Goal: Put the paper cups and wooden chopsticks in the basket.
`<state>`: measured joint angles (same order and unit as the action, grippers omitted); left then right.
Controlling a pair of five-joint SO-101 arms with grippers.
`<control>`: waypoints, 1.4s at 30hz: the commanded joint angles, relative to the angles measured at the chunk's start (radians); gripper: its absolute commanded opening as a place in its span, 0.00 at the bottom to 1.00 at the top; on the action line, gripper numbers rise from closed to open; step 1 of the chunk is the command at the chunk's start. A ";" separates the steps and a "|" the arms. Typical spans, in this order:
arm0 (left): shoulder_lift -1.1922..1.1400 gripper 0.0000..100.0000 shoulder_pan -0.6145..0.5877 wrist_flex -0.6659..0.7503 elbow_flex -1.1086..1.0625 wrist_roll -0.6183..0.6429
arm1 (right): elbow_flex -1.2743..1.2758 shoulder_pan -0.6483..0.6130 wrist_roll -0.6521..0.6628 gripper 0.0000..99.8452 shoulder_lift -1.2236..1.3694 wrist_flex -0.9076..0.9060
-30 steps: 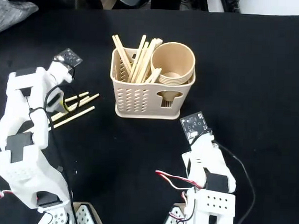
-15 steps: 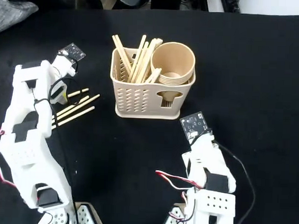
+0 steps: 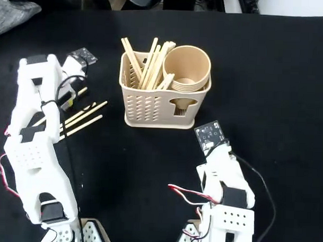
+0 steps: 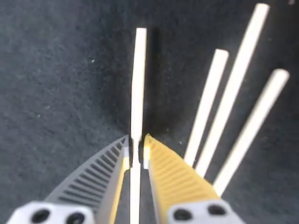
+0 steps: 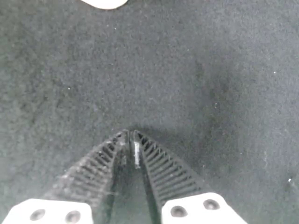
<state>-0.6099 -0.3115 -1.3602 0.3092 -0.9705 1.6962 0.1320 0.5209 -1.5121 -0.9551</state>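
The beige basket [image 3: 154,107] stands at the table's middle back, with stacked paper cups [image 3: 186,69] in its right half and several wooden chopsticks [image 3: 146,62] leaning in its left half. To its left, loose chopsticks [image 3: 84,120] lie on the black cloth. My left gripper [image 4: 137,151] [image 3: 71,96] is shut on one chopstick [image 4: 138,88], whose tip pokes out toward the basket [image 3: 83,90]; three others [image 4: 233,116] lie beside it. My right gripper [image 5: 129,138] is shut with nothing in it, just over the cloth in front of the basket.
Black cloth [image 3: 268,103] covers the whole table. The right arm's base [image 3: 225,208] sits at the front, the left arm [image 3: 36,148] runs along the left side. A grey cloth [image 3: 14,9] lies at the back left corner.
The left arm has swung toward the back of the table and closed its gripper on one chopstick. The right arm has kept still.
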 commanded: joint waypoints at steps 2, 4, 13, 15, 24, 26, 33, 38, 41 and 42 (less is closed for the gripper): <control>0.077 0.03 0.012 -0.222 0.225 0.195 | -0.001 -0.011 -0.003 0.01 -0.008 -0.002; 0.143 0.03 0.033 -0.279 0.259 0.281 | -0.001 -0.011 -0.003 0.01 -0.008 -0.002; 0.631 0.03 0.176 -0.230 0.117 0.614 | -0.001 -0.011 -0.003 0.01 -0.008 -0.002; 0.746 0.03 0.194 -0.114 0.005 0.671 | -0.001 -0.011 -0.003 0.01 -0.008 -0.002; 1.352 0.03 0.328 0.402 -0.578 0.850 | -0.001 -0.011 -0.003 0.01 -0.008 -0.002; 1.499 0.03 0.372 0.516 -0.677 0.875 | -0.001 -0.011 -0.003 0.01 -0.008 -0.002; 1.741 0.03 0.526 1.049 -0.895 0.878 | -0.001 -0.011 -0.003 0.01 -0.008 -0.002; 1.715 0.03 0.682 1.073 -0.851 0.879 | -0.001 -0.011 -0.003 0.01 -0.008 -0.002; 1.677 0.03 0.750 1.016 -0.848 0.879 | -0.001 -0.011 -0.003 0.01 -0.008 -0.002; 1.659 0.03 0.751 1.014 -0.860 0.879 | -0.001 -0.011 -0.003 0.01 -0.008 -0.002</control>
<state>1.0917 0.3728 -0.3214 -0.5700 -0.1005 1.6962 0.1320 0.5209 -1.5121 -0.9551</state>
